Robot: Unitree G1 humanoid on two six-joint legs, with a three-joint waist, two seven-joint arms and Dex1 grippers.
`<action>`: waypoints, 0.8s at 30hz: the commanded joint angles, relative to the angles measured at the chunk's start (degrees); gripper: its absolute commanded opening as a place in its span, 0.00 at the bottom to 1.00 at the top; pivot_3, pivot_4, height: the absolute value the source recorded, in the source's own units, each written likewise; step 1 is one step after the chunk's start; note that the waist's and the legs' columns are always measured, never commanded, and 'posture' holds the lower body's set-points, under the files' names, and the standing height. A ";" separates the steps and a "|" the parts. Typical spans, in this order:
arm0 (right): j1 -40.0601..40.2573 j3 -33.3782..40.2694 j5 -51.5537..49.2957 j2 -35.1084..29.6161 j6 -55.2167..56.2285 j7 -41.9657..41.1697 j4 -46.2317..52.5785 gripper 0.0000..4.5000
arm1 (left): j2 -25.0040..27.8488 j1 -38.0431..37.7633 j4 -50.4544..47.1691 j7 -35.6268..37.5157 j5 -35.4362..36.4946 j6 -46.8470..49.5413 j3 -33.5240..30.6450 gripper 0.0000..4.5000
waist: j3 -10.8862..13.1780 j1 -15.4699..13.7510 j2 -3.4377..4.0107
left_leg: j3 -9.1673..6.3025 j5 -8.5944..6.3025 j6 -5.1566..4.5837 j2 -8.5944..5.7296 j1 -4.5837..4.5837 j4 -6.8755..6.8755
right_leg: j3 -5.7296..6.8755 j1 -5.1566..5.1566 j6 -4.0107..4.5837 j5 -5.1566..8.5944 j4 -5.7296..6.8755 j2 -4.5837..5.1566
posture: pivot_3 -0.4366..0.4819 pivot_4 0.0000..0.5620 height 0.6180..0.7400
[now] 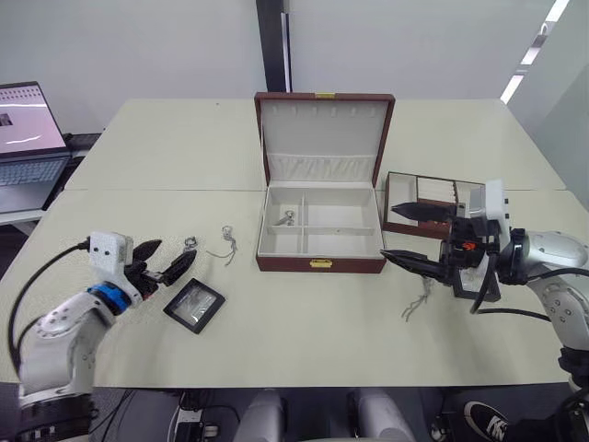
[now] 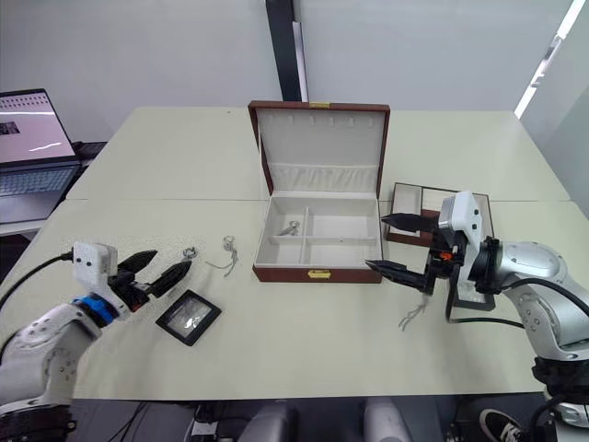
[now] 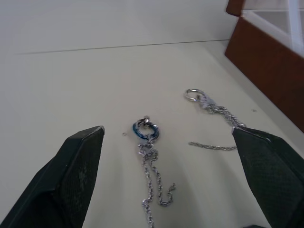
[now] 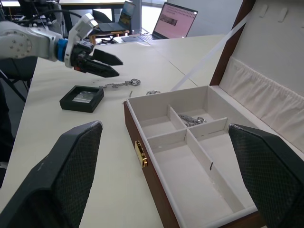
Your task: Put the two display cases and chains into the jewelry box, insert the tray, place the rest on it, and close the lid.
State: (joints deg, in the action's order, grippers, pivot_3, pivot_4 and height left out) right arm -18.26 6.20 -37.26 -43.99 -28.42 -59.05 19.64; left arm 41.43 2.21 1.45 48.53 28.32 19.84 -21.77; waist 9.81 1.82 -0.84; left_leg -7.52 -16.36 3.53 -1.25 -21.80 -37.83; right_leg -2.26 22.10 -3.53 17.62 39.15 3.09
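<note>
The jewelry box (image 1: 319,232) stands in the middle of the counter (image 1: 304,331) with its lid (image 1: 323,138) raised upright behind it. 1 chain (image 1: 288,218) lies in the box's rear left compartment; the other compartments look bare.

The tray (image 1: 433,198) sits on the counter just to the right of the box. The right gripper (image 1: 405,235) hovers between the box and the tray, fingers spread wide apart and holding nothing. Another chain (image 1: 416,302) lies on the counter in front of it.

To the left of the box, the left gripper (image 1: 164,260) hangs low over the counter with its fingers parted, empty. A chain with a ring (image 3: 148,156) lies between the fingertips in the left wrist view, and a 2nd chain (image 1: 225,245) rests closer to the box. 1 black display case (image 1: 194,305) lies flat on the counter just beside the left gripper.
</note>
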 commanded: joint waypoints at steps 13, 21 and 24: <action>-1.03 1.62 -2.05 -2.48 -1.17 -2.78 3.61 1.00 | 22.29 2.20 2.53 39.11 -8.89 -18.27 15.36 0.99 | 0.12 0.16 0.18 | 0.33 -0.01 -0.02 0.02 -0.02 0.10 | -0.06 0.03 0.03 -0.02 -0.12 -0.01 | 0.48 0.27 1.00; 1.74 2.29 -2.00 -1.98 -0.88 -0.60 5.80 1.00 | 24.80 9.79 10.37 43.96 -15.07 -28.66 22.69 0.99 | 0.17 0.04 0.19 | 0.42 -0.02 -0.04 0.02 -0.05 0.08 | -0.03 0.02 0.03 -0.02 -0.10 -0.04 | 0.48 0.27 1.00; 2.72 2.67 -2.49 -1.81 -1.00 0.18 6.88 1.00 | 24.86 9.23 10.18 43.96 -16.44 -30.08 23.84 0.99 | 0.17 0.10 0.19 | 0.47 -0.06 -0.12 0.02 -0.05 0.07 | -0.08 0.04 0.03 -0.02 -0.11 -0.03 | 0.48 0.27 1.00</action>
State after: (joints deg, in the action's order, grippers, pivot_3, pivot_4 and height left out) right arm -15.98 7.01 -38.46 -45.87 -29.63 -59.43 24.25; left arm 65.85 11.71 11.87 91.88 12.55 -9.18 2.01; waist 9.99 1.92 -0.65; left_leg -7.06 -16.43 3.41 -1.21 -21.86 -37.76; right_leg -2.34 22.15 -3.50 17.60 39.05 3.06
